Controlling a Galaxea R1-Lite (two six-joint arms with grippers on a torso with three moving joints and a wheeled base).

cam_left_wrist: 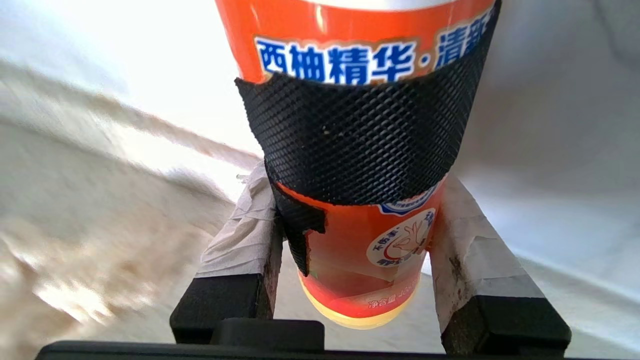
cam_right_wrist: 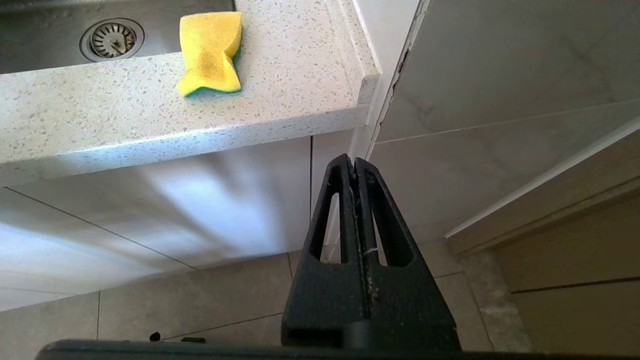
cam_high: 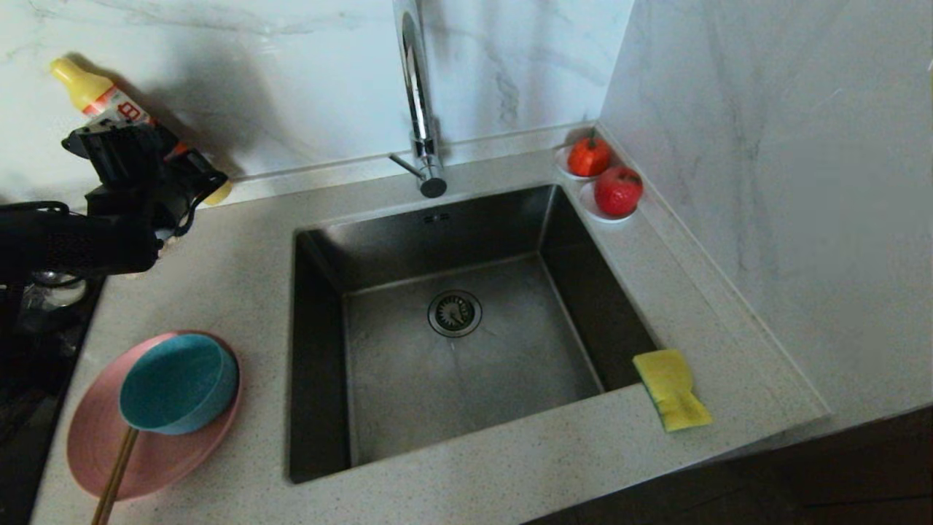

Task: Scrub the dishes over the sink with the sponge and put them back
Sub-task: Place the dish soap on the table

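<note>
While the left tool is raised at the far left of the desk, its taped fingers pinch an orange dish-soap bottle with a yellow cap, tilted against the marble wall. Right tool: fingers pressed together, holding nothing, hanging low in front of the cabinet below the desk edge, out of the head view. Sink: square steel basin, centre of the desk, tap behind it. Sponge: yellow, green layer underneath, on the desk at the sink's near right corner, one short end overhanging the basin edge, long axis running from far to near. Pink plate: near left of the sink; teal bowl sits tilted on it; chopsticks lie from under the bowl across the plate toward the near edge. Two white saucers with red fruit stand at the far right corner. Governing relation, as a judgement: the sponge lies on the right, well apart from the occupied left tool across the whole basin, so the right arm is the nearer one for it, while the dishes lie near and to the left, below the left tool.
</note>
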